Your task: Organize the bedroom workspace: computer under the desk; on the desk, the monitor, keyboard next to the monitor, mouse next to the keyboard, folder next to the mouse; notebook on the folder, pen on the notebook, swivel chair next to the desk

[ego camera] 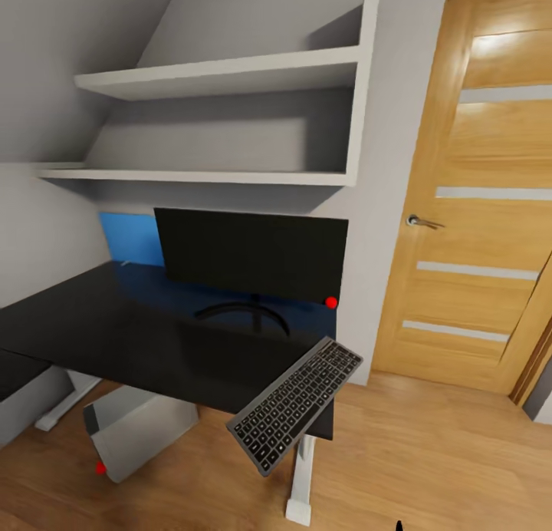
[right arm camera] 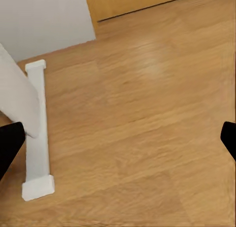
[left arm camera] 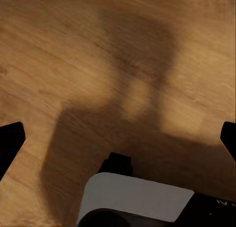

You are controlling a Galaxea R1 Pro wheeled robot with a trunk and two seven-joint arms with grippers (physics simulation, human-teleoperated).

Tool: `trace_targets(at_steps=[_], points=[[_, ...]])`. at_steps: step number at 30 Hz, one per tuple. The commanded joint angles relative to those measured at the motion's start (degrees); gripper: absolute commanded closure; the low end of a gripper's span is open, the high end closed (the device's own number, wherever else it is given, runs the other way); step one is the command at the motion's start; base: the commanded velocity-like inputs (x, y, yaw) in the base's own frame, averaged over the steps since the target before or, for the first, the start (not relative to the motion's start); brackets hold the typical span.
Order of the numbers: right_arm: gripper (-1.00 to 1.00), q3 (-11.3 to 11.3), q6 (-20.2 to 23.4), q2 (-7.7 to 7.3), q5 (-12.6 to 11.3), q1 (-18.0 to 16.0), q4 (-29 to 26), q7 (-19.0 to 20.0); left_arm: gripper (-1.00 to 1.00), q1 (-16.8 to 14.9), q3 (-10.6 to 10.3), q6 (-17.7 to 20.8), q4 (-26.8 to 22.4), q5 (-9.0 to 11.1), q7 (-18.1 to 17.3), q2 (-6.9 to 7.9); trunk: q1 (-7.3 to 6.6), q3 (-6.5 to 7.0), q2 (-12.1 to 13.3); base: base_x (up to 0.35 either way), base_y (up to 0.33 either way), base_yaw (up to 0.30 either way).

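The black desk (ego camera: 115, 324) stands against the grey wall. On it is the wide black monitor (ego camera: 253, 255) on its curved stand. The dark grey keyboard (ego camera: 295, 406) lies tilted at the desk's front right corner, with part of it hanging past the edge. The pale grey computer (ego camera: 138, 431), with a small red light low on it, stands on the floor under the desk. My left gripper (left arm camera: 119, 137) is open over bare wood floor, as is my right gripper (right arm camera: 118, 137), beside the desk's white foot (right arm camera: 38, 133). Folder, notebook, pen, mouse and swivel chair are out of view.
A wooden door (ego camera: 475, 209) with a metal handle stands to the right of the desk. White wall shelves (ego camera: 230, 70) hang above the monitor, and a blue wall panel (ego camera: 130, 238) sits behind it. The desk's white leg (ego camera: 300, 477) stands below the keyboard.
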Motion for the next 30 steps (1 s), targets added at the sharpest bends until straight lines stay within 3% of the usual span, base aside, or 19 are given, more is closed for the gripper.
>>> trace_targets(at_steps=[1, 3, 5, 6, 7, 8, 15, 30], points=[[-1.0, 0.09, -0.53, -0.75, 0.89, -0.03, 1.87, -0.26, -1.0, -0.26, -0.52, -0.65, 1.75, 0.38, 0.35, -0.03, -0.23, 0.13, 0.38, 0.0, 0.0, 0.284], [-1.0, 0.13, -1.23, -1.62, 1.29, -0.03, 3.36, -0.28, -1.0, -0.39, -0.46, -2.17, 3.29, 0.42, 0.33, -0.05, -0.67, 0.49, 1.18, 0.0, 0.0, 0.284], [-1.0, 0.16, -9.2, -2.85, 2.89, 0.14, 7.55, -0.04, -1.0, -0.53, -0.44, -16.8, 10.12, 0.48, -0.2, -0.17, -1.11, 0.85, 1.98, 0.0, 0.0, 0.284], [-1.0, 0.17, -12.59, -3.06, 3.97, 0.22, 8.7, 0.03, -1.0, -0.56, -0.44, -22.25, 12.3, 0.46, -0.79, -0.27, -1.11, 0.85, 1.98, 0.0, 0.0, 0.284], [-1.0, 0.17, -19.69, -3.03, 9.0, 0.69, 10.34, 0.19, -1.0, -0.59, -0.45, -31.56, 15.26, 0.46, -2.4, -0.55, -1.11, 0.85, 1.98, 0.0, 0.0, 0.285], [-1.0, 0.17, -20.51, -2.76, 10.42, 0.89, 10.5, 0.19, -1.0, -0.6, -0.45, -33.39, 15.77, 0.46, -2.67, -0.6, -1.11, 0.85, 1.98, 0.0, 0.0, 0.285], [-1.0, 0.17, -20.97, -1.95, 13.54, 1.25, 10.79, 0.24, -1.0, -0.6, -0.44, -34.94, 16.3, 0.47, -2.91, -0.61, -1.11, 0.83, 1.98, 0.006, -0.034, 0.284], [-1.0, -0.26, -19.25, -1.94, 13.42, 1.29, 10.74, -0.36, -1.0, -0.6, -0.33, -34.62, 16.37, 0.55, -2.74, -0.61, -1.11, 0.78, 1.98, 0.105, -0.239, 0.063]])
